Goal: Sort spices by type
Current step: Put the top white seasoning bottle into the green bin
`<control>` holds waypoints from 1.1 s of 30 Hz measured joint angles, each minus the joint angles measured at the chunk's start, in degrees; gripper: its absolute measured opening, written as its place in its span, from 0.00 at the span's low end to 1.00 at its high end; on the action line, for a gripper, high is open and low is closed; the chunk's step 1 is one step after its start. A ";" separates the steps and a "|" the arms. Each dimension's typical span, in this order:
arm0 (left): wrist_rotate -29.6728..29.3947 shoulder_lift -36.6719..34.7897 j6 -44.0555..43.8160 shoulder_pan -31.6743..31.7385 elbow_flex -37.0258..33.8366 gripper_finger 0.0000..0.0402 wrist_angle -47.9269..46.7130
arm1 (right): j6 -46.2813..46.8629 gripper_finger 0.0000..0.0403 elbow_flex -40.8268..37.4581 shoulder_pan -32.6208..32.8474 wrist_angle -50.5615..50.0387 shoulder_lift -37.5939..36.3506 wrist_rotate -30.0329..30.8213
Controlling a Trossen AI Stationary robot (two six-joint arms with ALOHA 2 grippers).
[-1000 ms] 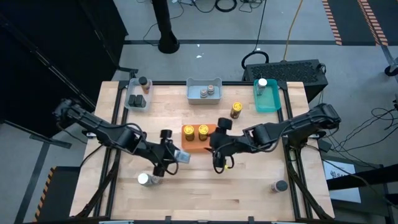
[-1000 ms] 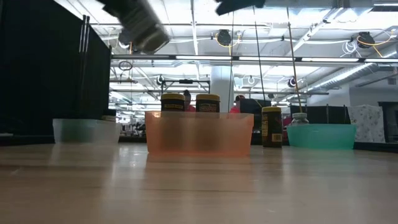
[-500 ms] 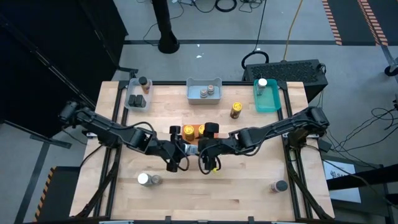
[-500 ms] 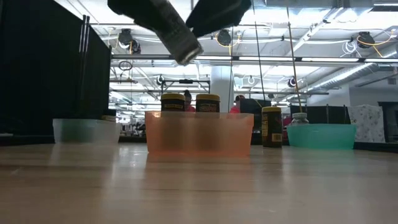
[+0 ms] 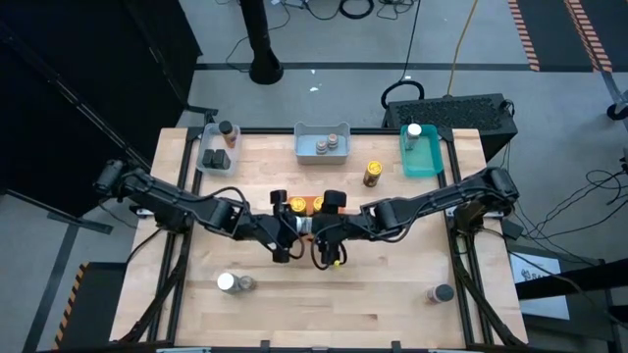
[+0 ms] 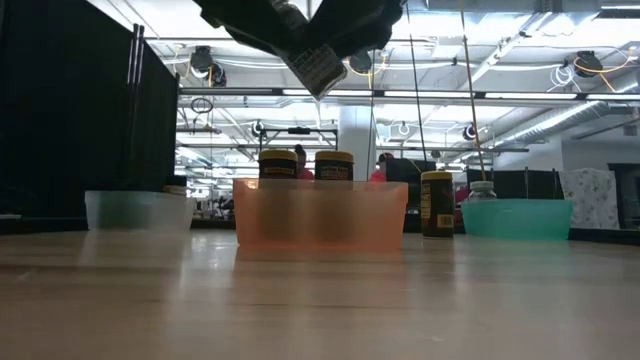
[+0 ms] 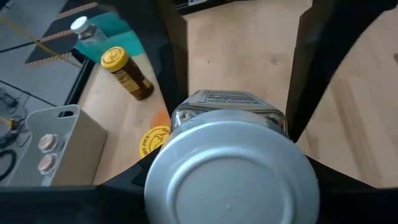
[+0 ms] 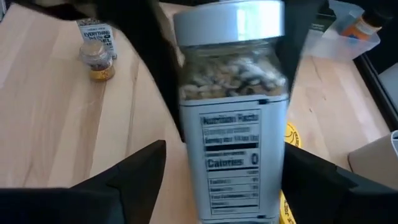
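A spice jar (image 8: 233, 118) with a grey lid and a white label hangs over the table's middle, just near of the orange tray (image 5: 316, 204). My left gripper (image 5: 292, 231) is shut on it. My right gripper (image 8: 227, 186) faces it from the table's right, open, with one finger on each side of the jar's bottom end. The jar also shows in the low view (image 6: 316, 66), tilted and high above the table. A yellow-lidded jar (image 5: 297, 204) stands in the orange tray. My left gripper pinches the jar's lid end (image 8: 184, 30) between its two fingers (image 8: 157, 59). The lid (image 7: 230, 171) faces the wrist and the jar lies along the fingers. The jar is lifted clear and slants down toward my right gripper. Whether my right gripper touches the jar's bottom end (image 8: 273, 186), I cannot tell.
A yellow-lidded jar (image 5: 373, 174) stands right of the orange tray. At the back stand a clear tray (image 5: 214, 149), a blue-grey tray (image 5: 322, 145) and a teal tray (image 5: 424, 155), each with jars. A white-lidded jar (image 5: 228, 282) stands front left, a dark-lidded one (image 5: 440, 293) front right.
My left gripper has carried the jar toward the table's right and a little toward the far edge. My right gripper has come left and down to meet it. The two grippers now stand close together, with the jar's bottom end between the right fingers.
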 joint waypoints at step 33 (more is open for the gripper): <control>3.29 -1.29 4.98 -0.63 -0.43 0.72 0.18 | 9.73 0.41 -18.65 8.46 3.41 -15.62 13.37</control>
